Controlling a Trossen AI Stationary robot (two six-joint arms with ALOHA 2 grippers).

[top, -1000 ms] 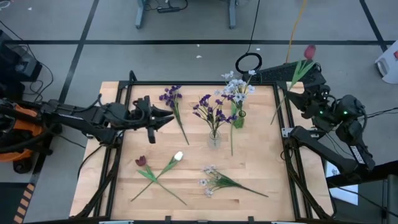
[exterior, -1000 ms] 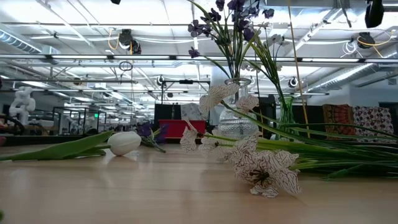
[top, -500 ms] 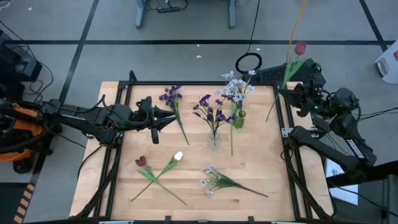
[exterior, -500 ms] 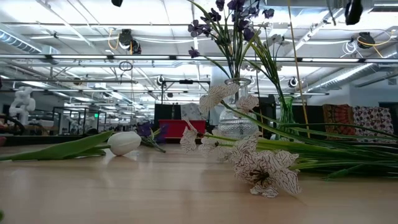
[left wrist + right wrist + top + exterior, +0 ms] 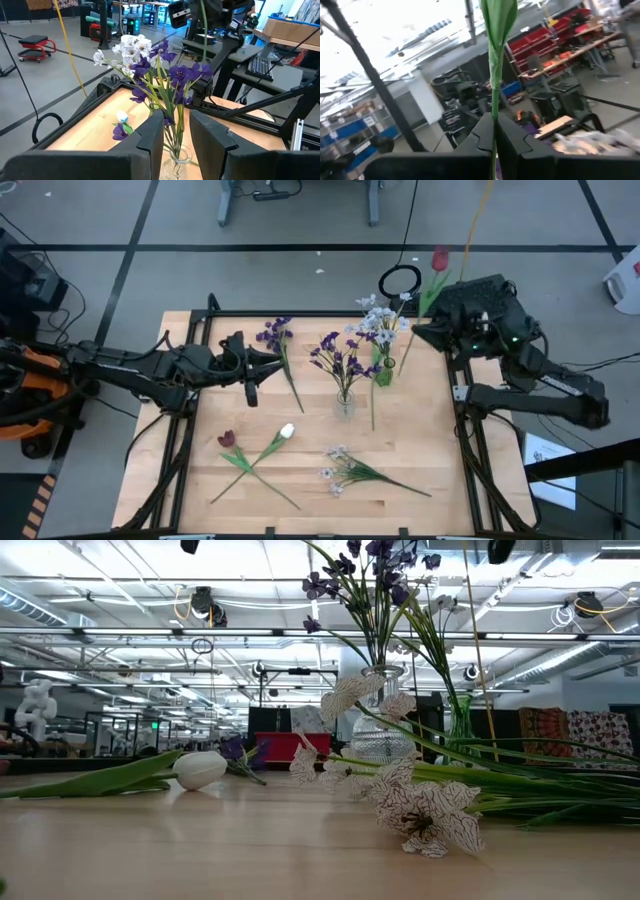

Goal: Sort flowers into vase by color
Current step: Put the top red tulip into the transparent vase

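Our right gripper [image 5: 428, 328] has its fingers [image 5: 482, 131] pinched on the green stem of a red tulip [image 5: 439, 258], and in the right wrist view that stem [image 5: 495, 60] runs straight up from between the two pads. From above, the bud hangs out past the far edge of the table [image 5: 300, 470], up near the far right corner, just beside the green vase [image 5: 383, 370] that holds the pale white-blue blossoms [image 5: 378, 320]. Next to that one sits the clear vase [image 5: 345, 402] with the purple sprigs [image 5: 337, 352], pretty much mid-table. Our left gripper [image 5: 275, 365] hovers over the left side of the table with its fingers [image 5: 152, 135] spread a little, nothing between them, pointing at the clear vase, which shows right in the gap in the left wrist view. A loose purple sprig [image 5: 277, 340] lies just beside the left fingertips. Still lying flat on the wood we've got a dark red tulip [image 5: 227, 439] and a white tulip [image 5: 287, 431] with their stems crossed at the near left, plus a white-blue sprig [image 5: 345, 470] near the front middle. The low view shows the white bud [image 5: 200, 770] resting on the tabletop and the pale blossoms [image 5: 425, 810] lying closest to the camera.
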